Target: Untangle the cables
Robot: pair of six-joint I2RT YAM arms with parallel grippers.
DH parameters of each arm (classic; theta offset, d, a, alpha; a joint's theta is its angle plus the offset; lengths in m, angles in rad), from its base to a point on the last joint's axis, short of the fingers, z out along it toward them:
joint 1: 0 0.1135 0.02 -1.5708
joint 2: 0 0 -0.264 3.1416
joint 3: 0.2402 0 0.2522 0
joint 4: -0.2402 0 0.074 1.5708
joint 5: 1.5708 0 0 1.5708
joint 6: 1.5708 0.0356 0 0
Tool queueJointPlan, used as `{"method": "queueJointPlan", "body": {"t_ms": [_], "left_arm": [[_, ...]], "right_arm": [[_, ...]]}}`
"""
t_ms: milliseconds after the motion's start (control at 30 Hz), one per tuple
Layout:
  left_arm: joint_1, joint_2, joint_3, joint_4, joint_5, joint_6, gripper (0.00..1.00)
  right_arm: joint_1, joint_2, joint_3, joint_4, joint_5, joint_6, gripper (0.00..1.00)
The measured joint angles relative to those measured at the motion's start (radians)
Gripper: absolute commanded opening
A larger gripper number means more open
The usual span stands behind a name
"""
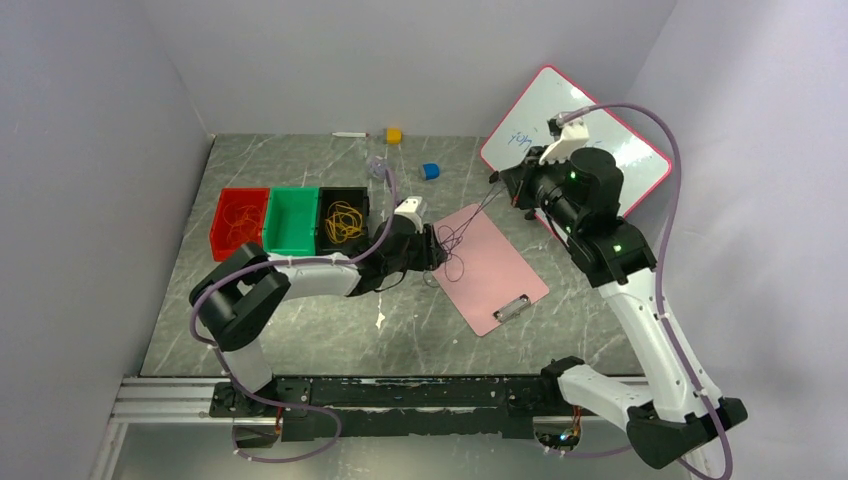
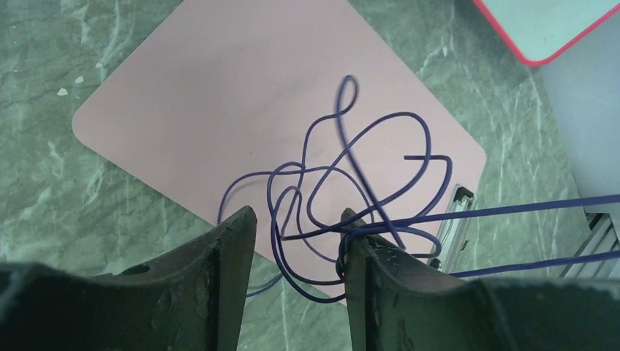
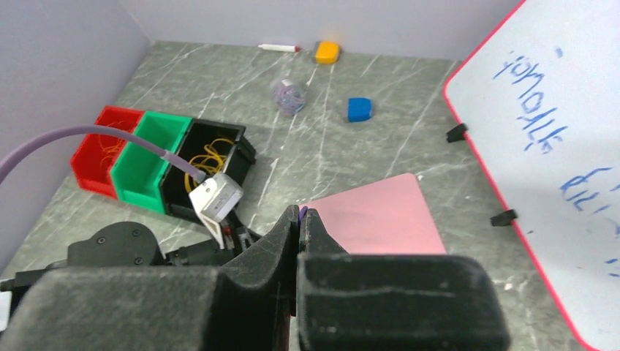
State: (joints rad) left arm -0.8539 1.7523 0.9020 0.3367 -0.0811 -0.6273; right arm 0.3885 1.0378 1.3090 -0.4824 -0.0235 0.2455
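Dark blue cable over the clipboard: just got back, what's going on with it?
The right gripper is shut on the dark blue cable, held up near the whiteboard, with two strands stretched taut back to its tangle. That tangle lies on the pink clipboard, where the left gripper stands open with loops between its jaws and against one finger. Yellow cables sit in the black bin, orange-red ones in the red bin.
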Motion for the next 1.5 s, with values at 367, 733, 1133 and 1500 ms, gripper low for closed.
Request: {"method": "queueJointPlan", "body": {"t_ms": [367,733,1133,1500], "left_arm": [[0.004,0.013,-0.077,-0.113,-0.056,0.031,0.45],[0.007,0.011,-0.083,-0.123,-0.087,0.048,0.12],[0.006,-0.132,-0.18,-0.194,-0.09,0.082,0.52],[0.006,-0.608,-0.173,-0.222,-0.077,0.211,0.71]], "right_arm": [[-0.013,-0.121,0.12,0.233,0.24,-0.091,0.0],[-0.014,-0.134,0.132,0.314,0.31,-0.111,0.0],[-0.014,-0.117,0.117,0.349,0.124,-0.134,0.0],[-0.014,-0.064,0.09,0.378,-0.121,-0.132,0.0]]}}
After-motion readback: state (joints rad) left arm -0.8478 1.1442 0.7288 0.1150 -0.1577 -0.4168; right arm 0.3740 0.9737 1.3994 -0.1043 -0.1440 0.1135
